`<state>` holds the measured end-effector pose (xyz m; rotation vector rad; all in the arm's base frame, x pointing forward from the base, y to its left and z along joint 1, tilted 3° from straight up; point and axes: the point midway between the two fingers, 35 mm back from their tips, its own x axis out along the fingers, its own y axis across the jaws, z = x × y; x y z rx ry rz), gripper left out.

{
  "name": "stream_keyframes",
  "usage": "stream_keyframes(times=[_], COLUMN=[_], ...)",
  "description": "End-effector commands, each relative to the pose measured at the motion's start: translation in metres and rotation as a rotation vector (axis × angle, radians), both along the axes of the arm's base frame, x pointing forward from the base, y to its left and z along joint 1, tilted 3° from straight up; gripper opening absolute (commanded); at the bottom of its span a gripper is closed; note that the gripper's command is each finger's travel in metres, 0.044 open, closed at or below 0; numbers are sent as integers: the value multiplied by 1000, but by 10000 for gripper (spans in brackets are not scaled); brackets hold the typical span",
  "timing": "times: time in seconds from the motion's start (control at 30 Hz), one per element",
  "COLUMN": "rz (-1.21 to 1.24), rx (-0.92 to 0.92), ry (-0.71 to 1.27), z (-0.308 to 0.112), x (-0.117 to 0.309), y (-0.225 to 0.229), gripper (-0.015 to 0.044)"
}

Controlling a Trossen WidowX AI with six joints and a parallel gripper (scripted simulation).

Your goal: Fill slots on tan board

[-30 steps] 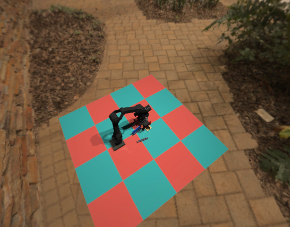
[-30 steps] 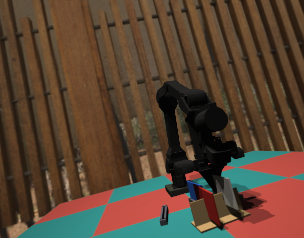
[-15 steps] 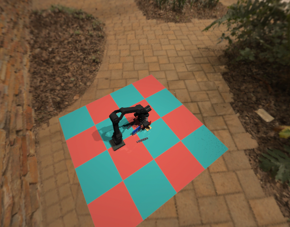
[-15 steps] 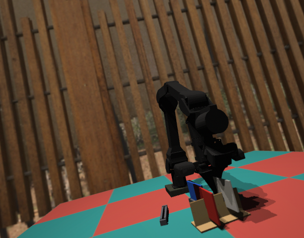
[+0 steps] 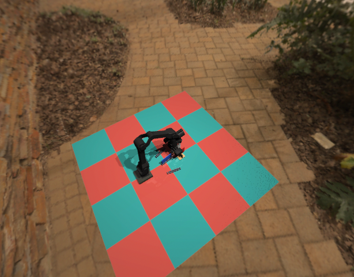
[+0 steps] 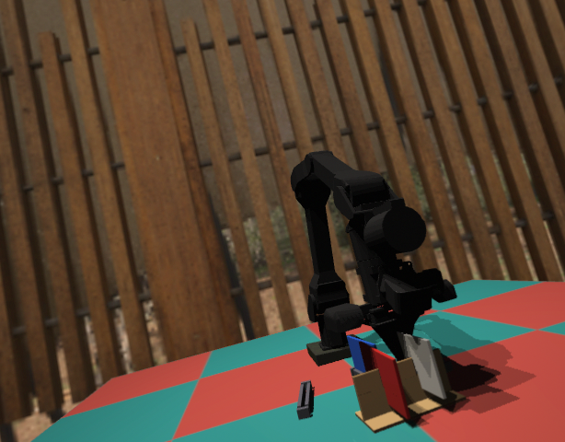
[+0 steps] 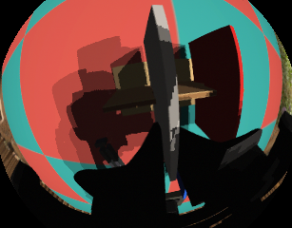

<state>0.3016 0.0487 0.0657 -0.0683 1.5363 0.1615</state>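
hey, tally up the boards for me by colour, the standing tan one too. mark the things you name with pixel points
Tan board [image 5: 181, 156] [image 6: 367, 395] [image 7: 193, 95]: 1
Red board [image 5: 183, 149] [image 6: 392, 386] [image 7: 219, 85]: 1
Blue board [image 5: 166, 159] [image 6: 360, 355] [image 7: 184, 194]: 1
Grey board [image 5: 179, 145] [image 6: 426, 366] [image 7: 172, 106]: 1
Total: 4

The tan board [image 5: 181, 156] [image 6: 368, 394] [image 7: 126, 99] stands upright; red [image 5: 183, 149] [image 6: 391, 384] [image 7: 219, 85] and gripped gray [image 5: 179, 145] [image 6: 425, 368] [image 7: 163, 71] boards stand crosswise to it, the blue board [image 5: 166, 158] [image 6: 360, 354] [image 7: 184, 194] upright nearby.
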Motion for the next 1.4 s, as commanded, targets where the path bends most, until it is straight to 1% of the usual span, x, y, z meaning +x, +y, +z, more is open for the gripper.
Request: stream_keyframes(times=[0.0,0.67,0.7,0.77,0.9,1.1,1.37], rz=[-5,-5,0,0,0,0,0], rx=[0,0,0,0,0,0,0], ry=[4,4,3,3,3,3,3], z=[-3,-5,-4,-4,-4,-4,-4], x=[0,0,0,0,0,0,0], y=[0,0,0,0,0,0,0], gripper=[0,0,11,0,0,157,162])
